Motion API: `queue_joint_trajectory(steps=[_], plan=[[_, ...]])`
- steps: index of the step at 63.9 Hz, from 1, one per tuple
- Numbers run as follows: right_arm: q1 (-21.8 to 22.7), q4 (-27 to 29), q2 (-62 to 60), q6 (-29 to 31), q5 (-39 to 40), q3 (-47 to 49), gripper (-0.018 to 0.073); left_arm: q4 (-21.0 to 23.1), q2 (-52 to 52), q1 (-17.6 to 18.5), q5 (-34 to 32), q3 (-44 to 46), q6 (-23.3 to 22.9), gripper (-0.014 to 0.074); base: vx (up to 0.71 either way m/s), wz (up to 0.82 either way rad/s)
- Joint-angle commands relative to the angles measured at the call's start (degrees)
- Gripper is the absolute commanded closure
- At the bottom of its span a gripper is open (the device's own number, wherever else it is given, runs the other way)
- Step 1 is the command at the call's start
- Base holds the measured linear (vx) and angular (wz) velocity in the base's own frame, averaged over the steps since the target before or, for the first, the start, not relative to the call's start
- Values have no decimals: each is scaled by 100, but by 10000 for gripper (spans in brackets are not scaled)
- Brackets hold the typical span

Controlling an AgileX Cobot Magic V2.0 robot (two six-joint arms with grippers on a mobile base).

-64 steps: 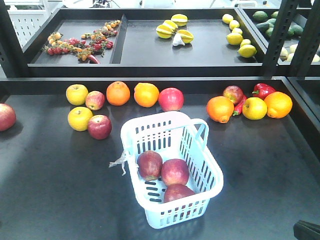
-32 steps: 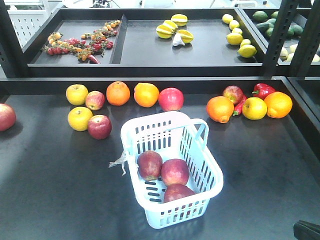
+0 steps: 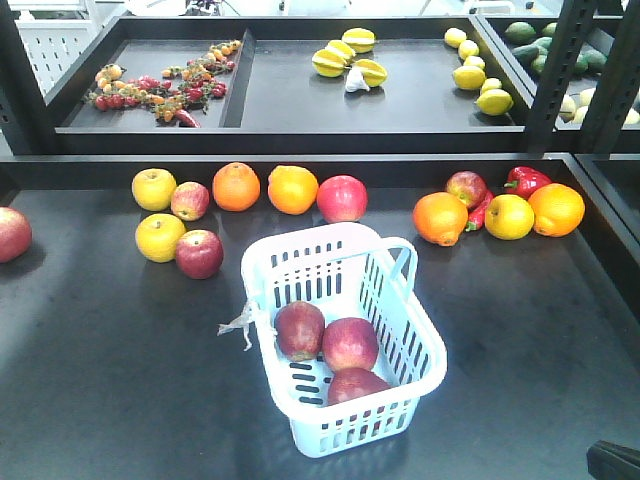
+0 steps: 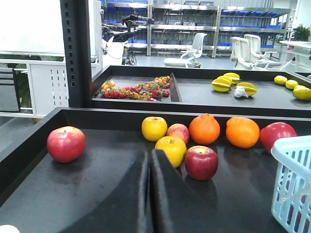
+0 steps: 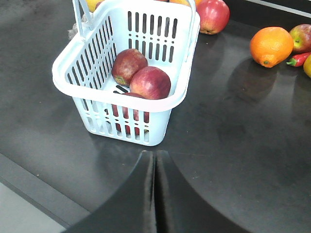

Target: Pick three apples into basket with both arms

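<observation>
Three dark red apples (image 3: 300, 329) (image 3: 350, 343) (image 3: 356, 385) lie inside the pale blue-white basket (image 3: 423, 385) in the middle of the black table. They show in the right wrist view too (image 5: 149, 82), inside the basket (image 5: 160, 122). My left gripper (image 4: 149, 154) is shut and empty, low over the table, left of the basket, pointing at loose fruit. My right gripper (image 5: 155, 155) is shut and empty, at the front right of the table, well to the right of the basket. In the front view only a black corner of the right arm (image 3: 612, 462) shows.
Loose fruit lies behind the basket: a red apple (image 3: 199, 253), yellow apples (image 3: 160, 237), oranges (image 3: 236, 186), a pink-red apple (image 3: 342, 198), and more fruit with a red pepper (image 3: 525, 180) at right. One apple (image 3: 10, 233) sits far left. A raised shelf (image 3: 300, 100) stands behind.
</observation>
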State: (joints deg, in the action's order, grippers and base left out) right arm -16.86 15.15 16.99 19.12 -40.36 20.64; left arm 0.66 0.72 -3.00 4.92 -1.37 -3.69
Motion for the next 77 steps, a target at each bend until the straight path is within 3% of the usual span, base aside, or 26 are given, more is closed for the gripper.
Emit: queue_joint_trajectory(steps=[1, 47, 52, 59, 67, 77], plan=[[21, 35, 35, 5, 388, 148, 564, 35, 91, -9, -416, -134, 14, 603, 0, 0], [21, 31, 35, 5, 401, 143, 564, 35, 91, -9, -417, -134, 14, 603, 0, 0], [21, -175, 35, -23, 602, 40, 564, 35, 91, -9, -417, -134, 14, 603, 0, 0], [21, -557, 4, -693, 1290, -489, 564, 35, 91, -9, -417, -134, 14, 603, 0, 0], [32, -1371, -258, -2134, 1960, -1181, 564, 35, 91, -9, -408, -134, 14, 603, 0, 0], [85, -2102, -792, -3841, 2061, -1904, 564, 35, 91, -9, -404, -134, 14, 603, 0, 0]])
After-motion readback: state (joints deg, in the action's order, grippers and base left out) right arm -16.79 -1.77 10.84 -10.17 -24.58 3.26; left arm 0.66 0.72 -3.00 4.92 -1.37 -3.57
